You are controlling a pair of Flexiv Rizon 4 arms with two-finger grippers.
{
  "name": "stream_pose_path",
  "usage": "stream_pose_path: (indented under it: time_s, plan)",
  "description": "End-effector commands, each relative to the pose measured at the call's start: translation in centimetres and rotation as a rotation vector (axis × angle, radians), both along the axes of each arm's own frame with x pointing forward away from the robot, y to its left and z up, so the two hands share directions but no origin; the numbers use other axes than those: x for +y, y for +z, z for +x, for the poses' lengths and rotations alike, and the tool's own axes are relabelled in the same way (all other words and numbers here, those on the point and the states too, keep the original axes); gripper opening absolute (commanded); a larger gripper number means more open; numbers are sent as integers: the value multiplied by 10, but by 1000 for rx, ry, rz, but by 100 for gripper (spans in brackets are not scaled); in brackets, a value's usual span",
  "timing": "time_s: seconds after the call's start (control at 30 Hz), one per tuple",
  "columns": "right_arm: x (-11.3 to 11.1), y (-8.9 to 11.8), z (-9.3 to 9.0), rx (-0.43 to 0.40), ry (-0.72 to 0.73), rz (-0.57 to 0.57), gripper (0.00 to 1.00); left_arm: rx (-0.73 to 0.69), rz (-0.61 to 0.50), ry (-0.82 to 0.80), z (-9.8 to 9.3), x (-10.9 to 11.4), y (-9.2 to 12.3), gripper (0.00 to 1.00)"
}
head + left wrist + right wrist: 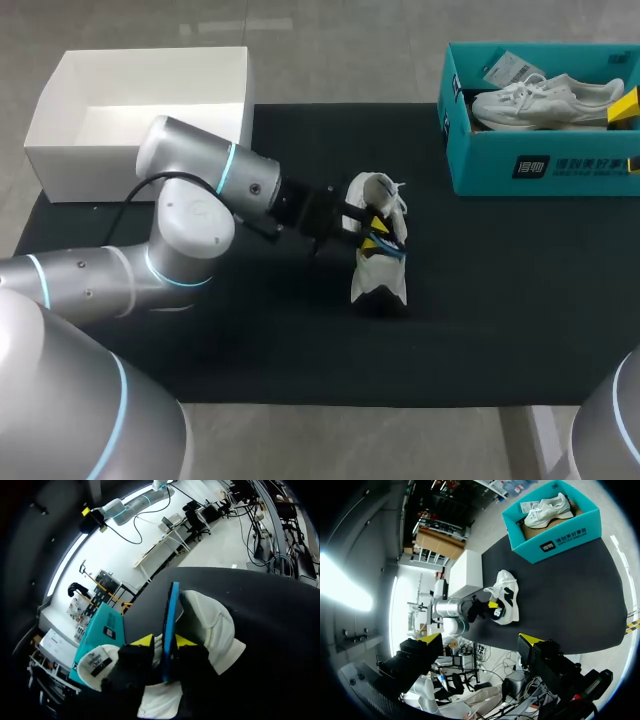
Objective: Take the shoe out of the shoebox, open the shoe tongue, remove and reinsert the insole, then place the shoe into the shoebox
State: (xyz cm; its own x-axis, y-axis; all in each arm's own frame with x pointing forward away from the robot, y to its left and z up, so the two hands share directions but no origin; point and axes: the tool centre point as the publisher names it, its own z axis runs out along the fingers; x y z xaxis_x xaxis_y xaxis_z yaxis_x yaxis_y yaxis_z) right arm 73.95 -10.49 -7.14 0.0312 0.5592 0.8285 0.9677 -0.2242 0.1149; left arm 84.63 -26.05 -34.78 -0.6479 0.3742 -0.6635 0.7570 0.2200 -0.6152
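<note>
A white shoe (378,272) stands upright in the middle of the black mat (470,330), also seen in the right wrist view (506,602). My left gripper (368,222) is at the shoe's opening. In its own view the left gripper (163,641) is shut on the thin edge of a blue insole (170,620), which stands out of the shoe (212,625). A bit of blue insole (388,247) shows at the opening. My right gripper (481,639) hangs open and empty, high above the table and away from the shoe.
A teal shoebox (540,168) at the back right holds a second white shoe (550,98) and a paper tag. An open white box (90,172) stands at the back left. My left arm stretches across the mat's left half.
</note>
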Motion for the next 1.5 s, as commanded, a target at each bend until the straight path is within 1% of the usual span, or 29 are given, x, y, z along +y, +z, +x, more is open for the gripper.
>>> stream_pose_path:
  time_s: [0.03,0.07,0.13,0.2,0.27,0.3,0.37,0.47,0.6,0.83,1.17,1.23,1.37,1.4,1.43,1.47,1.5]
  plan:
    - [0,0,1,3,0,-2,100,-6,-11,-12,-10,8,13,65]
    - [0,0,1,3,0,-2,100,-10,-11,-20,-13,9,16,63]
    - [0,0,1,3,0,-2,100,-15,-15,-29,-17,9,21,54]
    - [0,0,1,3,0,-2,100,-27,-15,-36,-19,8,24,53]
    - [0,0,1,3,0,-2,100,-32,-16,-43,-19,7,24,46]
    - [0,0,1,3,0,-2,100,-34,-15,-44,-20,7,24,37]
    - [0,0,1,3,0,-2,100,-33,-18,-50,-20,6,23,0]
    - [0,0,1,3,0,-2,100,-28,-22,-64,-22,4,21,0]
    - [0,0,1,3,0,-2,100,-36,2,-83,-24,4,15,0]
    - [0,0,1,3,0,-2,100,-45,31,-54,-14,6,1,0]
    - [0,0,1,3,0,-2,100,-68,54,-4,9,3,-14,0]
    - [0,0,1,3,0,-2,100,-73,62,-5,9,4,-15,0]
    - [0,0,1,3,0,-2,100,-60,72,-11,4,8,-13,0]
    - [0,0,1,3,0,-2,100,-59,71,-12,2,9,-11,18]
    - [0,0,1,3,0,-2,100,-58,68,-13,1,9,-8,41]
    - [0,0,1,3,0,-2,100,-53,59,-18,-2,10,-5,47]
    - [0,0,1,3,0,-2,100,-54,55,-19,-3,11,-1,47]
